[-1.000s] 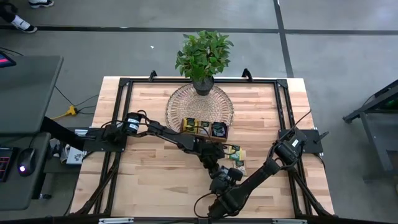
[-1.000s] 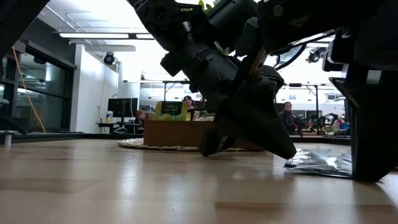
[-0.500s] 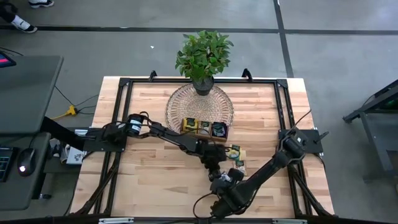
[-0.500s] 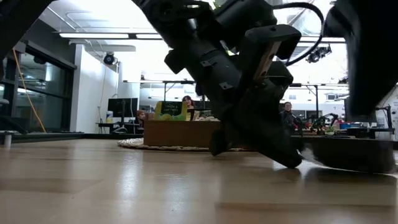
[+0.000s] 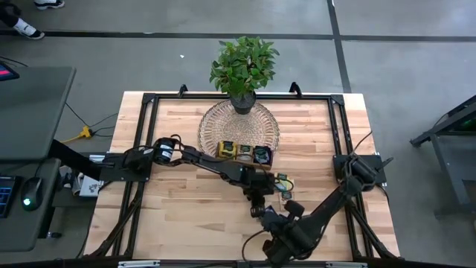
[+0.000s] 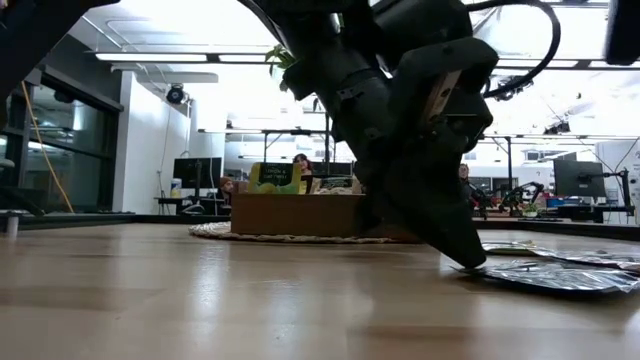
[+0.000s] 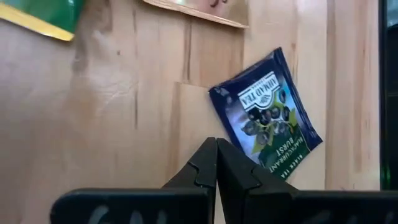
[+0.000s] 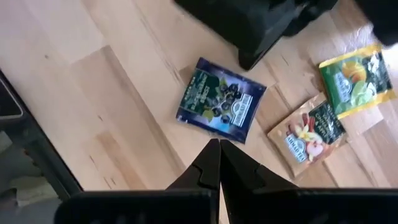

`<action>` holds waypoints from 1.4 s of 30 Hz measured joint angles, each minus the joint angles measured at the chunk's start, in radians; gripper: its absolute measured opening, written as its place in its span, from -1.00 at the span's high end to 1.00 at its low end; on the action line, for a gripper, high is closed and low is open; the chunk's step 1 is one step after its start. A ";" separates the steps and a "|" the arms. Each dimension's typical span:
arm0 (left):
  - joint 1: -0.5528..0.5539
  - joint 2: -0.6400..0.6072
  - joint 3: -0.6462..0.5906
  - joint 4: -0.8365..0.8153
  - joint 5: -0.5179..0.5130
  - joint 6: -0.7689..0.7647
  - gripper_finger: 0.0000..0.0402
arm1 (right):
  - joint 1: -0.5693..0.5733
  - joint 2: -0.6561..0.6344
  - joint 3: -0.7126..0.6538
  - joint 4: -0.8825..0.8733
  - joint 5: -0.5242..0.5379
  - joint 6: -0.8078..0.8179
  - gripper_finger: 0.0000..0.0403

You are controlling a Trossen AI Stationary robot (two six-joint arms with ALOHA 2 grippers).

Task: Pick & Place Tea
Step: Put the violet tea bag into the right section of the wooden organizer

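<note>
Dark blue foil is what sits just ahead of your left gripper (image 7: 216, 163): its jaws are clenched tight together, empty, tips down at the desk (image 5: 178, 201) right beside the dark blue sachet (image 7: 266, 112), whose near corner lies just next to the fingertips. Whether they touch it, you cannot tell.

Your right gripper (image 8: 219, 163) has its jaws clenched too, nothing between them, hanging above that same blue sachet, which lies flat on the wood just beyond the tips. Past it, further from those jaws, lie a tan sachet (image 8: 308, 132) and a green sachet (image 8: 356, 80), side by side and both flat on the desk. The left arm's dark bulk looms beyond the blue one.

From above, both grippers crowd together near the desk's front edge. Beyond them stands the wooden tray (image 5: 245, 153) holding more sachets, resting on a round woven mat (image 5: 216, 119), with a potted plant (image 5: 243, 65) at the far edge.
</note>
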 joint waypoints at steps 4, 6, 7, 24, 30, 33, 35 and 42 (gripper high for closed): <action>0.000 0.000 0.002 -0.013 -0.003 -0.013 1.00 | 0.028 0.000 -0.023 -0.003 0.022 0.096 1.00; 0.000 0.000 0.002 -0.014 0.000 -0.020 1.00 | 0.049 0.001 -0.039 -0.001 0.033 0.159 1.00; 0.001 0.000 0.002 -0.015 0.001 -0.020 1.00 | 0.061 0.001 -0.046 0.000 0.037 0.197 1.00; -0.008 -0.036 0.033 0.075 0.074 -0.022 1.00 | 0.121 0.000 -0.260 0.348 0.040 0.438 1.00; -0.006 -0.036 0.034 0.148 0.049 -0.024 1.00 | 0.130 0.000 -0.264 0.344 0.035 0.443 1.00; -0.006 -0.037 0.034 0.146 0.062 -0.025 1.00 | 0.129 0.000 -0.264 0.343 0.035 0.443 1.00; -0.006 -0.020 0.036 0.160 0.079 -0.028 1.00 | 0.127 0.000 -0.264 0.343 0.032 0.443 1.00; -0.008 0.023 0.039 0.170 0.091 -0.044 1.00 | 0.121 0.000 -0.264 0.333 0.016 0.448 1.00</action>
